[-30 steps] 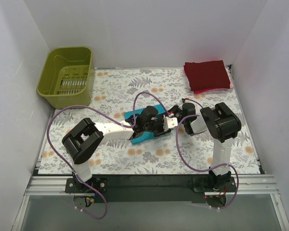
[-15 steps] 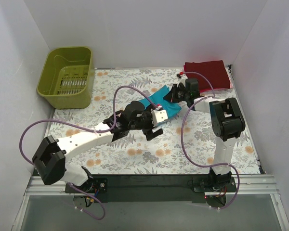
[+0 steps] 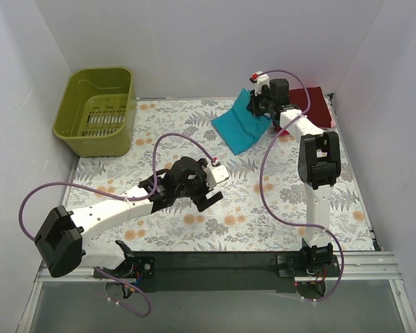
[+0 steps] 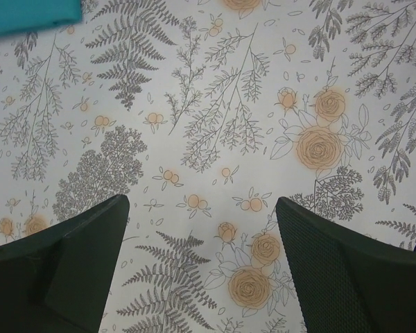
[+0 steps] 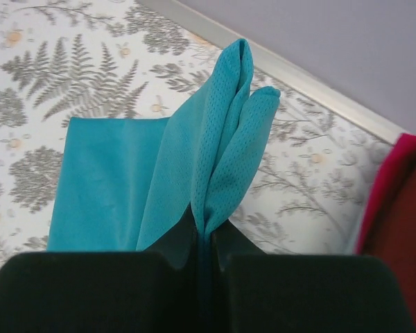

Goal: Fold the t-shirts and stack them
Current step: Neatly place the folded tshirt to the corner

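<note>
top external: moved teal shirt (image 3: 241,128) from mid-desk (image 3: 159,132) to far right, just beside red stack (image 3: 312,104). right jaws clamped on its folded edge. left jaws wide, empty. probably stacking next.

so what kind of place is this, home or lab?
Likely a lab cell: white walls box in the floral-covered table, the left arm and right arm bolt to a metal rail, and props are an olive basket and a teal t-shirt.
</note>
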